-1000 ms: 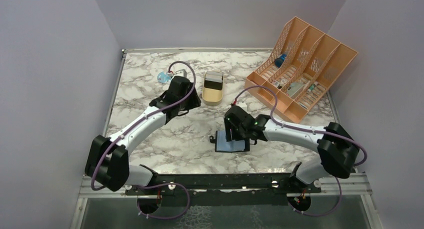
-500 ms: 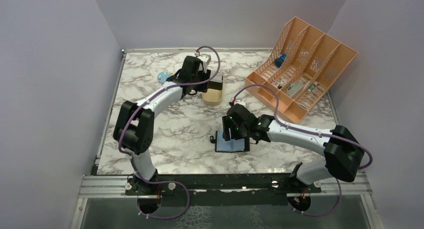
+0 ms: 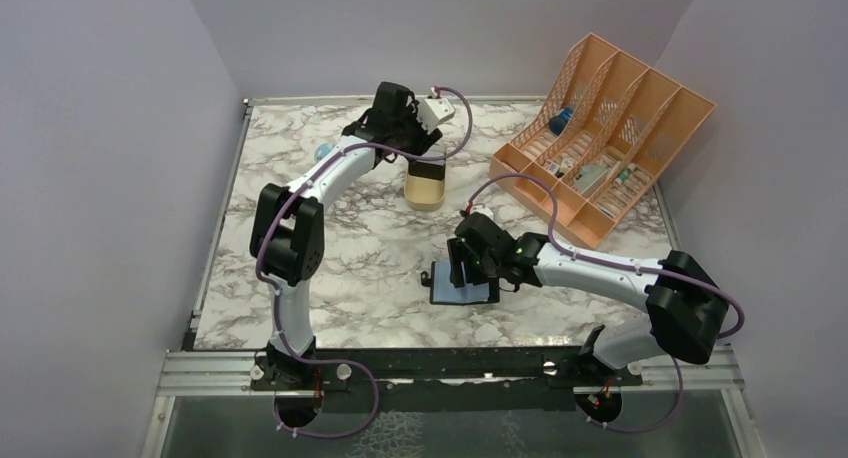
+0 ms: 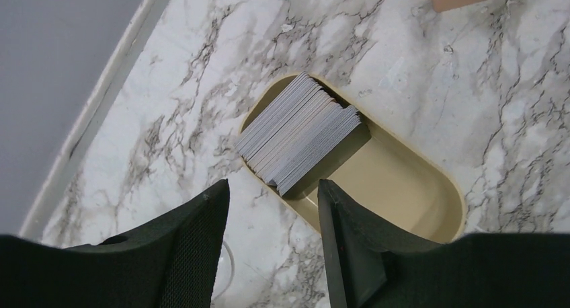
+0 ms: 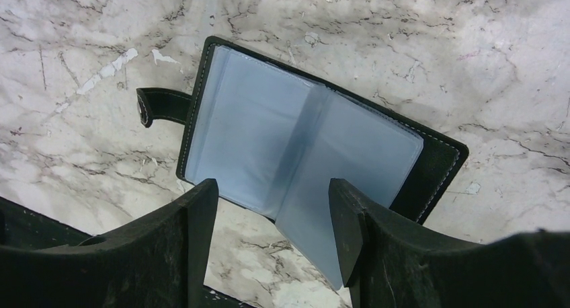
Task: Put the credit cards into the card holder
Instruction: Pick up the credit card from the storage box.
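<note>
Now: holder lies open on the table, sleeves up, probably for loading. Right pincer straddles it, wide, empty; contact unclear. Cards stand stacked on edge at one end of the tin. Left pincer hangs above them, wide, empty, likely lining up a pick.

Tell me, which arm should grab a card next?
Probably the left. The left gripper is open right above the cards stacked in the gold tin. The right gripper, also open, hangs over the open card holder, away from the cards.
</note>
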Motion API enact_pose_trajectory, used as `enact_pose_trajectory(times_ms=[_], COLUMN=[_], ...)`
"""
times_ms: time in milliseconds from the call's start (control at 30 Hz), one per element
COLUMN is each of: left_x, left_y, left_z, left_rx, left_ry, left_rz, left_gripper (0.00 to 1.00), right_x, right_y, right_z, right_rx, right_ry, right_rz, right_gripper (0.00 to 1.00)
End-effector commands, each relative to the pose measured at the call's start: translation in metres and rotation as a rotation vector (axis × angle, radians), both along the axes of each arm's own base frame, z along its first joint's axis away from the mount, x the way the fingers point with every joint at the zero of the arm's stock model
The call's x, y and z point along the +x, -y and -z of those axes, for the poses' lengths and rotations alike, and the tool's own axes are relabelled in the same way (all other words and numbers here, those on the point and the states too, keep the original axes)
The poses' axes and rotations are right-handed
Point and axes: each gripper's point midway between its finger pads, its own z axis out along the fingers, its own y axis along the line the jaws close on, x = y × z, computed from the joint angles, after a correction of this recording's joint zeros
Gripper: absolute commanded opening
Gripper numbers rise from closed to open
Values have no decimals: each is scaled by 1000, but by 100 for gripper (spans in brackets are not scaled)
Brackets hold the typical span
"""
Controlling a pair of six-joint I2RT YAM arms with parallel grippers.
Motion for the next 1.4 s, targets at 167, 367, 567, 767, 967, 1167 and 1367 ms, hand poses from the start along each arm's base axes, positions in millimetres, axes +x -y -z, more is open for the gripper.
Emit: enact_pose_trajectory(times_ms=[167, 367, 567, 767, 967, 1167, 1367], left_x=[7, 5, 5, 16, 21, 26, 33], left_y=[15, 26, 25, 24, 24, 25, 25], left_z=[31, 46, 64, 78, 89, 78, 69], left_rx=[209, 223, 284, 337, 365, 373, 393], left_ry=[166, 174, 176, 179, 182, 239, 307], left_rz=[391, 485, 522, 509, 499, 473, 439], left_gripper=[57, 60, 62, 62, 58, 52, 44], right_x=[1, 4, 5, 7, 7, 7, 5], right_y=[-2, 2, 1, 2, 4, 4, 7], right_z=[-12, -10, -13, -15, -16, -17, -16], right_rx=[-4, -35, -25, -27, -31, -29, -29], right_ry=[14, 19, 21, 33, 36, 37, 36], right_rz=[-17, -5, 6, 11, 14, 17, 22], right_gripper=[61, 61, 61, 61, 61, 61, 60])
